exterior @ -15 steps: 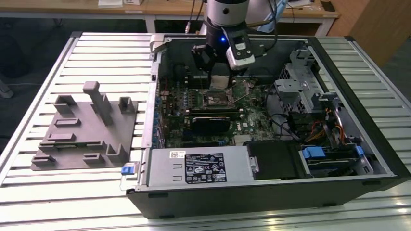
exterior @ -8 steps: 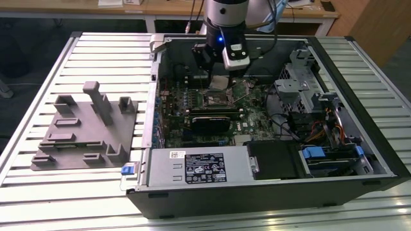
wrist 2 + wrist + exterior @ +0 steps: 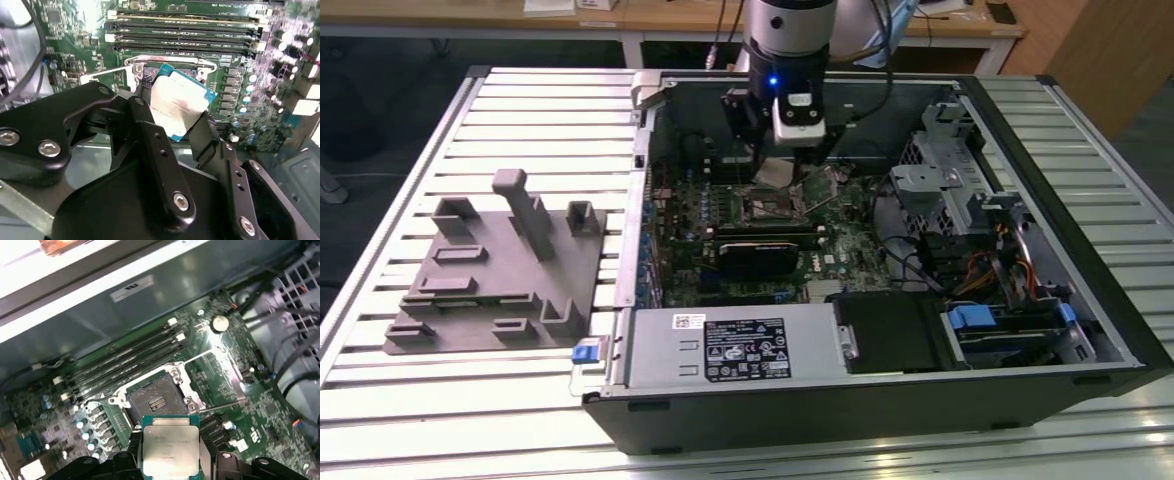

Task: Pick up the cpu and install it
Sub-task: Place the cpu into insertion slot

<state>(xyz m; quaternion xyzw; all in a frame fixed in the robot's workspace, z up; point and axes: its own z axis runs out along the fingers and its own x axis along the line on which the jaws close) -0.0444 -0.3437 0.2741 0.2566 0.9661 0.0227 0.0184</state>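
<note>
The arm [image 3: 790,30] is a silvery-grey cylinder with a small blue light [image 3: 774,82] above the tool [image 3: 172,107]. The tool is matte black, built of rounded linked bars [image 3: 152,145] fastened with silver hex-socket screws [image 3: 181,201]; a white block [image 3: 798,112] sits just above it.

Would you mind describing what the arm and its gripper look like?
The arm is a silver-grey cylinder with a small blue light and black cables alongside. The gripper is matte black, with jointed linkage fingers fastened by silver screws.
</note>
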